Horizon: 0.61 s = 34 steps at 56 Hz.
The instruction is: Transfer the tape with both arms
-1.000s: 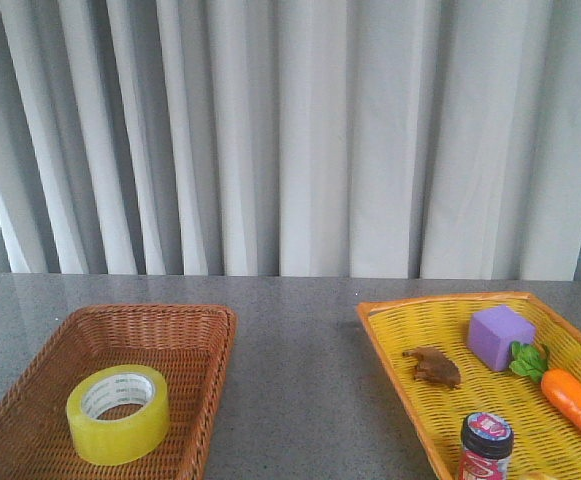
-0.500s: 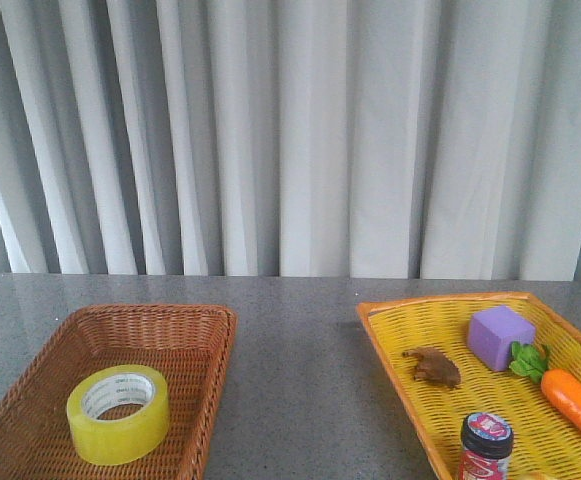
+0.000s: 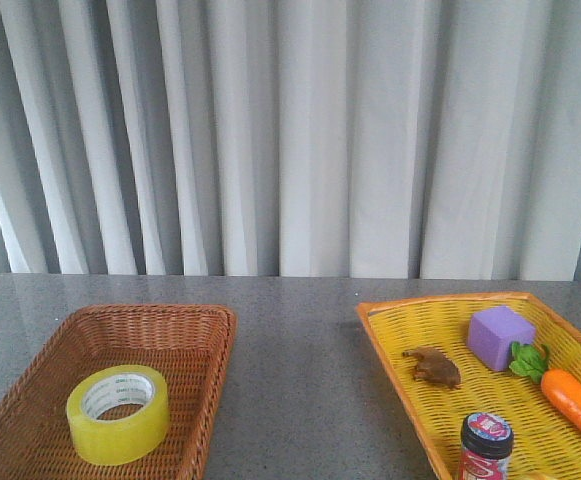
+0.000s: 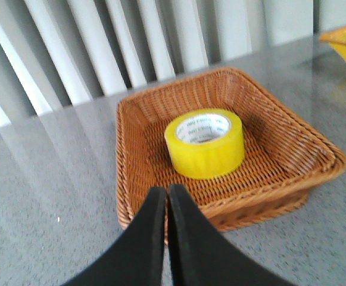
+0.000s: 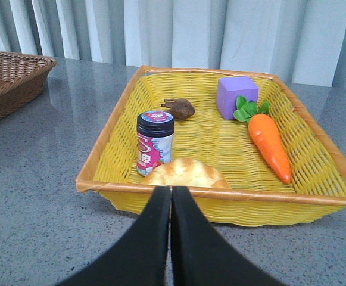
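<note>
Nothing has moved — the tape (image 3: 117, 414) stays in its brown basket (image 3: 205, 345), both grippers (image 4: 166, 196) (image 5: 171, 196) closed, empty.

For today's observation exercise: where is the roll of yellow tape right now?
In the front view the tape lies flat inside the brown wicker basket on the table's left side, with the shut left gripper out of view.
</note>
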Each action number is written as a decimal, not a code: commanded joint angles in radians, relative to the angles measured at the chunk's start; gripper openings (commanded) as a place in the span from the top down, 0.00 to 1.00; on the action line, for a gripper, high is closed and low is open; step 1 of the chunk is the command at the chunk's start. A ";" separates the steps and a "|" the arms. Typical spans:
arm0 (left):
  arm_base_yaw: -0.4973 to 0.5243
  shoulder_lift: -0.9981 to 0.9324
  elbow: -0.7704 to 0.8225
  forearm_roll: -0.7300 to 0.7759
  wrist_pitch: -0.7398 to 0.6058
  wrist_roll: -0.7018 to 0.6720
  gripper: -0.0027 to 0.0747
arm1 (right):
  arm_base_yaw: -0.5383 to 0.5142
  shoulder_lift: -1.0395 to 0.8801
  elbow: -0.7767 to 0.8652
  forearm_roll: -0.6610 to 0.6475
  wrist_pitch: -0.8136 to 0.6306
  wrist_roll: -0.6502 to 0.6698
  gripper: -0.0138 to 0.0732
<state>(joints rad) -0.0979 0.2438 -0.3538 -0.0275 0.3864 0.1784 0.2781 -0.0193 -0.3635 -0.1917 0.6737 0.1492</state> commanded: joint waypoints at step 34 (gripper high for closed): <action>0.060 -0.272 0.371 -0.005 -0.344 -0.125 0.97 | -0.003 0.019 -0.021 -0.014 -0.075 0.002 0.85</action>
<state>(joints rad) -0.0396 -0.0109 0.0241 -0.0275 0.1240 0.0906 0.2781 -0.0193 -0.3597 -0.1917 0.6746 0.1492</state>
